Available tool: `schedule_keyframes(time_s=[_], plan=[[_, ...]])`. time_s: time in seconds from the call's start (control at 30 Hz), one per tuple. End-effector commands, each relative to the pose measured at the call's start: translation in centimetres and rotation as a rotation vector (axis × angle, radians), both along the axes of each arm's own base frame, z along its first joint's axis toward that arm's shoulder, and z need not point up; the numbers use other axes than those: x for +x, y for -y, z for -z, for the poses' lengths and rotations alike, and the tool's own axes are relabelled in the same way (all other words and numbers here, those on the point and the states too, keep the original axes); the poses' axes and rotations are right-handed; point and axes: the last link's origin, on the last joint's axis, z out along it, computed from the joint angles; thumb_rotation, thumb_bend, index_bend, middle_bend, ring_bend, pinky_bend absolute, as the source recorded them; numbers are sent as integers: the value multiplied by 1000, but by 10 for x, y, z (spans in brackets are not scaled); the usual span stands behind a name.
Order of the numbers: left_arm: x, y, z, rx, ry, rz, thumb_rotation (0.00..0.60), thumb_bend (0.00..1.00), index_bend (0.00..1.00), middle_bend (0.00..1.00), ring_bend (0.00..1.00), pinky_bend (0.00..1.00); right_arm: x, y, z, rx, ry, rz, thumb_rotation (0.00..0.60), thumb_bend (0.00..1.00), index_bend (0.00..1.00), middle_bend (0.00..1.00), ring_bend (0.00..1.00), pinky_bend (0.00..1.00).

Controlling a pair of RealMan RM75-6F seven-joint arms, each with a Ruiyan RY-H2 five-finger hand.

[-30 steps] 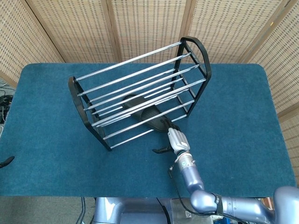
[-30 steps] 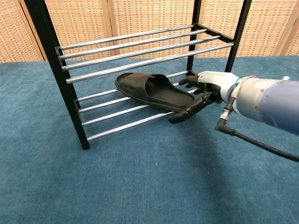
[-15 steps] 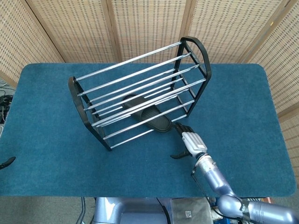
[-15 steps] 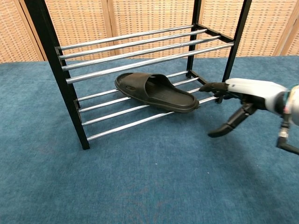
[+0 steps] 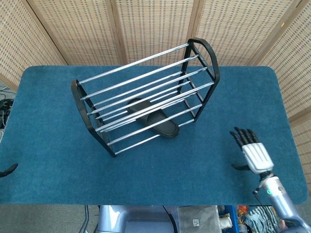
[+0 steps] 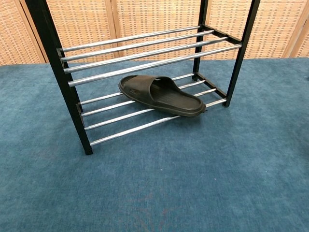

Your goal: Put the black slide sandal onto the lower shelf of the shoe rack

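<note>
Black slide sandal (image 6: 161, 95) lying on the chrome rails of the lower shelf (image 6: 145, 114) of the shoe rack (image 5: 146, 94), sole down, set at a slant across the rails. Matte black all over, one broad strap arching over the forefoot, footbed ribbed with fine grooves, rounded toe end toward the rack's left side, heel end reaching the front rail and poking a little past it. Seen from the head view as a dark oval (image 5: 154, 119) under the upper rails. Rack itself black-framed with curved end pieces, three tiers of shiny metal bars, standing at an angle on the blue carpeted tabletop (image 5: 233, 97). Right robot hand (image 5: 251, 151) well apart from the rack, over the tabletop's near right part, fingers (image 5: 243, 135) spread and stretched forward, thumb out to the side, holding nothing, touching neither sandal nor rack. Not visible in the chest view. Only a dark tip at the far left edge of the head view on the left side; left robot hand's state impossible to tell. Woven wicker screen panels (image 5: 155, 24) behind the tabletop.
</note>
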Motion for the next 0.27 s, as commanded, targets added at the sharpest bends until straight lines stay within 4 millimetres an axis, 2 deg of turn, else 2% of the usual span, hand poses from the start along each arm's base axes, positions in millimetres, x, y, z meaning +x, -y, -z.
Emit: schedule_keyframes(time_s=[0.03,0.13,0.27], plan=[[1,-1,3,-3,-9,0,600,190,0,0,0,0,-19,-37,-27,-84,76,125,600,0,0,0,0,0],[1,-2,6,-6,-18,-6,600,190,0,0,0,0,-14,-49,-36,-136,138,151,600,0,0,0,0,0],[2,-3,8,-5,-24,-7,600,191,0,0,0,0,-11,-54,-40,-158,154,167,600,0,0,0,0,0]])
